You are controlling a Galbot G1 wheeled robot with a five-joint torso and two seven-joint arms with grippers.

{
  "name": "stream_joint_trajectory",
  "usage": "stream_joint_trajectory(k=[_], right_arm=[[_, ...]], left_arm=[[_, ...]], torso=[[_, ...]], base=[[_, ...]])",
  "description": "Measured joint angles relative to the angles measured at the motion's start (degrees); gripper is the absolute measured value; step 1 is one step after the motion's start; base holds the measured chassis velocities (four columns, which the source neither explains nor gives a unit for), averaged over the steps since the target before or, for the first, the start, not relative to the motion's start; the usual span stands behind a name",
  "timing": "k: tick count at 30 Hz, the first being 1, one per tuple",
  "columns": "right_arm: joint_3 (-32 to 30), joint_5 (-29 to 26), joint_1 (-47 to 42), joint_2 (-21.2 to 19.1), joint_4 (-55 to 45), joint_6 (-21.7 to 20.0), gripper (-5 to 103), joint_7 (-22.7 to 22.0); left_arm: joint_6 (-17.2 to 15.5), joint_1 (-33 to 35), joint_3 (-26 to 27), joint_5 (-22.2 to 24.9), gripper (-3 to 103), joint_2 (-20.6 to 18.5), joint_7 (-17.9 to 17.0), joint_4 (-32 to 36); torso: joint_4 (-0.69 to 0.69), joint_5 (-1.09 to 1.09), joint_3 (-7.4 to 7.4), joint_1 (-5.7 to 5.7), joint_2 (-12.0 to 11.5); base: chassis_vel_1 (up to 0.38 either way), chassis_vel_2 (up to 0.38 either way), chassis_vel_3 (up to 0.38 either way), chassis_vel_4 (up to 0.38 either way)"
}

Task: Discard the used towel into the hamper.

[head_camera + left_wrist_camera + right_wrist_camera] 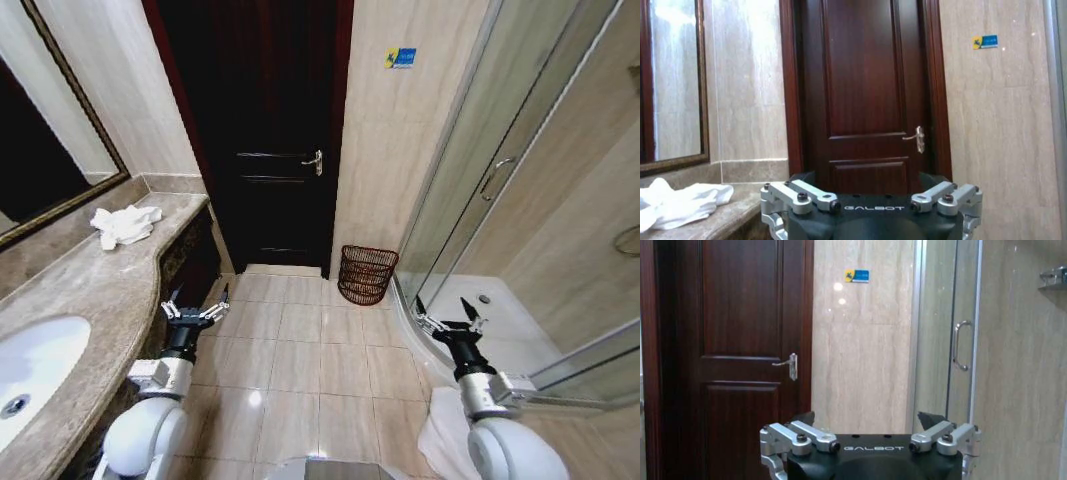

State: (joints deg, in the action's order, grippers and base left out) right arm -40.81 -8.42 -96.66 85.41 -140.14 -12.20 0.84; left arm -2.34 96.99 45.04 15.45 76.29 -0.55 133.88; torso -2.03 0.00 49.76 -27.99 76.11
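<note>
Left gripper [196,305] is hanging low beside the vanity counter [95,285], fingers spread and gripping nothing. Right gripper [446,316] is waiting by the shower enclosure [520,200], splayed wide and empty too. The used towel [124,224] is lying crumpled on the counter, ahead of the left gripper and up to its left, so the left arm is clearly nearer. The hamper [366,273] is standing well apart on the floor between the door [262,130] and the shower.

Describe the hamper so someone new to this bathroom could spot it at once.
Find the dark wooden door straight ahead. To its right, on the tiled floor against the beige wall beside the glass shower enclosure, stands the hamper: a round, reddish-brown open-weave basket.
</note>
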Motion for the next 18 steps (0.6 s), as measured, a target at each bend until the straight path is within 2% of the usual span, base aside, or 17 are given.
stream_joint_trajectory(k=[11, 18], right_arm=[[0.26, -0.48, 0.16, -0.56, -0.45, -0.73, 100, -0.22], [0.42, -0.80, -0.15, -0.21, -0.57, -0.92, 100, 0.17]], left_arm=[[-0.84, -0.31, 0.15, 0.12, 100, 0.02, 0.04, 0.13], [0.66, 0.53, -0.22, 0.94, 100, 1.14, -0.06, 0.23]], torso=[[0.00, 0.00, 1.10, -0.87, 1.96], [0.00, 0.00, 1.32, -1.17, 2.48]], base=[[0.000, 0.000, 0.000, 0.000], [0.000, 0.000, 0.000, 0.000]])
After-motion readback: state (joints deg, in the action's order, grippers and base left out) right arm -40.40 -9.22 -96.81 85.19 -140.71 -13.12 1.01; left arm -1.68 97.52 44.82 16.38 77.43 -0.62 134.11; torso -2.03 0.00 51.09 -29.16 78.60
